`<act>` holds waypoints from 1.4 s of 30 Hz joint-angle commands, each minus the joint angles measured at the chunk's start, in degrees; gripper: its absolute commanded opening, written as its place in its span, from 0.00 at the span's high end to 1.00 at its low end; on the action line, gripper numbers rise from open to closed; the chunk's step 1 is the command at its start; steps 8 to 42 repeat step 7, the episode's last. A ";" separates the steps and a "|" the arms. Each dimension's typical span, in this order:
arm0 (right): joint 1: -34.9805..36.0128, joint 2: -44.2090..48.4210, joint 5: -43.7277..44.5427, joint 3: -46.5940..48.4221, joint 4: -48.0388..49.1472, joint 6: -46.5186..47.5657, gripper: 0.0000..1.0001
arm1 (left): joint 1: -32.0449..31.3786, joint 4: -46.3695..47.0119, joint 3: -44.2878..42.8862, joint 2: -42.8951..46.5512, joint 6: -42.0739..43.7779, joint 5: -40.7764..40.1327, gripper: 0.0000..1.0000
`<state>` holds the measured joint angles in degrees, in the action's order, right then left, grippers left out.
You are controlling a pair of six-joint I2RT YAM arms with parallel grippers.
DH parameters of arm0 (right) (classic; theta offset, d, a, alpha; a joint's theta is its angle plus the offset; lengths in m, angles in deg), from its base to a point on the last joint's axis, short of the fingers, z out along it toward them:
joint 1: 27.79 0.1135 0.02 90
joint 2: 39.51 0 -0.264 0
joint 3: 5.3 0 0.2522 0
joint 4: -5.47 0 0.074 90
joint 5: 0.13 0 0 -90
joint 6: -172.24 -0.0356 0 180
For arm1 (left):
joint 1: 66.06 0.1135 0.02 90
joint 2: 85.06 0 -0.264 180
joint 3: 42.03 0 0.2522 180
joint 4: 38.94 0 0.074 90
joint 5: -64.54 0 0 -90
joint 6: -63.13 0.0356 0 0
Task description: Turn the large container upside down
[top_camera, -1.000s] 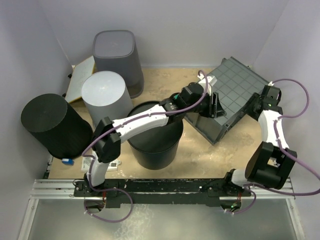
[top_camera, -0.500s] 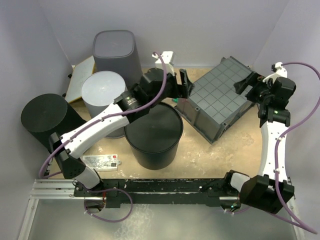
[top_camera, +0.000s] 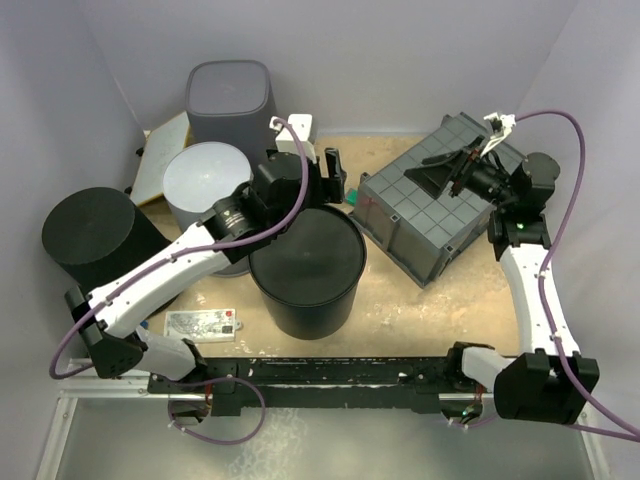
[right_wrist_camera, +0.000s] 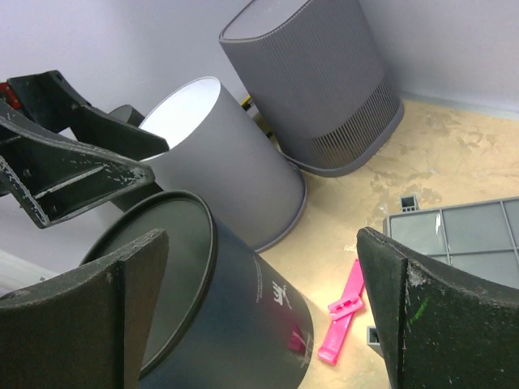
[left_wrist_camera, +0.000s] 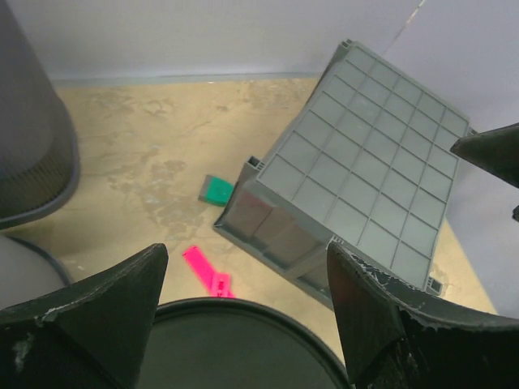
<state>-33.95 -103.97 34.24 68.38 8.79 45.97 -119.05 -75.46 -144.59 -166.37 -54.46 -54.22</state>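
Crate [top_camera: 430,215], lying grid-bottom-up at the right middle of the overhead view, looks like stiff, light but bulky plastic, so you'd best take it by opposite walls, with your left gripper [top_camera: 331,172] and right gripper [top_camera: 432,168] both gaping wide and empty.

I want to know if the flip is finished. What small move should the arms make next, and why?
Probably draw both arms back and clear: the grey plastic crate with the gridded base lies base-up on the table, and the left gripper and right gripper both stand open, holding nothing.
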 commanded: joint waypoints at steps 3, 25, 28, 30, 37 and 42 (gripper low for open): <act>-0.10 2.18 1.41 -1.16 8.10 -3.57 0.00 | 0.00 2.78 4.49 6.77 3.97 -5.25 0.23; -0.07 2.59 3.58 -2.88 10.12 -5.35 0.00 | -0.01 2.49 5.12 7.60 4.27 -6.25 0.22; -0.07 2.59 3.58 -2.88 10.12 -5.35 0.00 | -0.01 2.49 5.12 7.60 4.27 -6.25 0.22; -0.07 2.59 3.58 -2.88 10.12 -5.35 0.00 | -0.01 2.49 5.12 7.60 4.27 -6.25 0.22; -0.07 2.59 3.58 -2.88 10.12 -5.35 0.00 | -0.01 2.49 5.12 7.60 4.27 -6.25 0.22; -0.07 2.59 3.58 -2.88 10.12 -5.35 0.00 | -0.01 2.49 5.12 7.60 4.27 -6.25 0.22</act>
